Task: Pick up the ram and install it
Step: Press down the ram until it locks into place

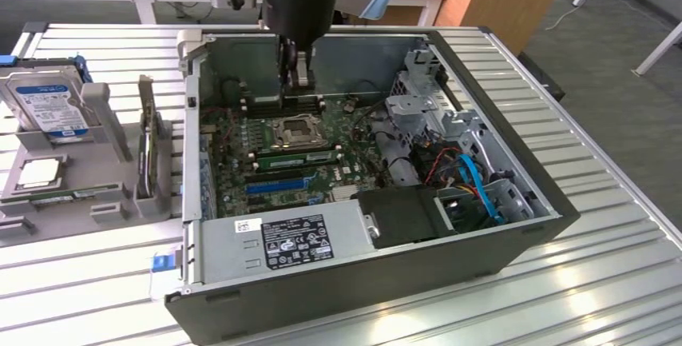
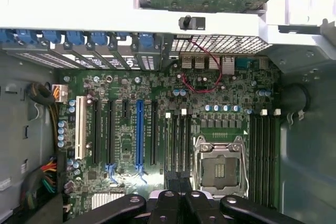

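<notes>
In the exterior view, the gripper (image 1: pixel 299 82) hangs high above the motherboard (image 1: pixel 287 162), over the memory slots on the near side of the CPU socket (image 1: pixel 295 130). Its fingers are pressed together, and between them I cannot make out any green stick. One ram stick (image 1: pixel 296 156) sits already in a slot on the near side of the socket, between pale latches. Another green module (image 1: pixel 64 196) lies outside the case, in the grey holder (image 1: pixel 107 106) at the exterior view's left, near the hard drive (image 1: pixel 48 106). In the wrist view, the black fingers (image 2: pixel 181 205) meet over the memory slots (image 2: pixel 178 140) beside the CPU socket (image 2: pixel 220 166); more slots (image 2: pixel 262 150) stand on the other side of the socket. When the gripper comes to push on a module, I judge the good way is to push straight down, along the slot line, evenly, until both end latches close, and not to tilt the stick.
</notes>
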{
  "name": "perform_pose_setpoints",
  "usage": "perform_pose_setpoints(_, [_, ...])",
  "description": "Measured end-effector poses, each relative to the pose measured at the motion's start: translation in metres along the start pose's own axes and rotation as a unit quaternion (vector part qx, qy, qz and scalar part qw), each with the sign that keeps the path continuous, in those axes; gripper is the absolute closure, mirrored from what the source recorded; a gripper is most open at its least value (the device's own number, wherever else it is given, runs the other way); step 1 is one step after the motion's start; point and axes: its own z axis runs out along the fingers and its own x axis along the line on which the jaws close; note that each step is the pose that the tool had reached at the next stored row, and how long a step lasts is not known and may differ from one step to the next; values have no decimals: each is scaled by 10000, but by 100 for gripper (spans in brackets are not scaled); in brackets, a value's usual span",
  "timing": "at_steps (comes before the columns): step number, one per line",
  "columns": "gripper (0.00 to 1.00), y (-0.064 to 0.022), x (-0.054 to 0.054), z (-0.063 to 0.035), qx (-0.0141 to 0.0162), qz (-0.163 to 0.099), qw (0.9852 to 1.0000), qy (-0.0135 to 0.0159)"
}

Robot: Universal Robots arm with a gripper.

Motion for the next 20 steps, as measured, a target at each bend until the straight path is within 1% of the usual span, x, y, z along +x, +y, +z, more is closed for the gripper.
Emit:
perform_pose_setpoints(6, [90,2,-3,-73,0,0,10000,0])
perform_pose_setpoints(10, [90,3,-5,-105,0,0,10000,0])
perform_pose_setpoints(20, [90,-2,-4,-111,0,-1,10000,0])
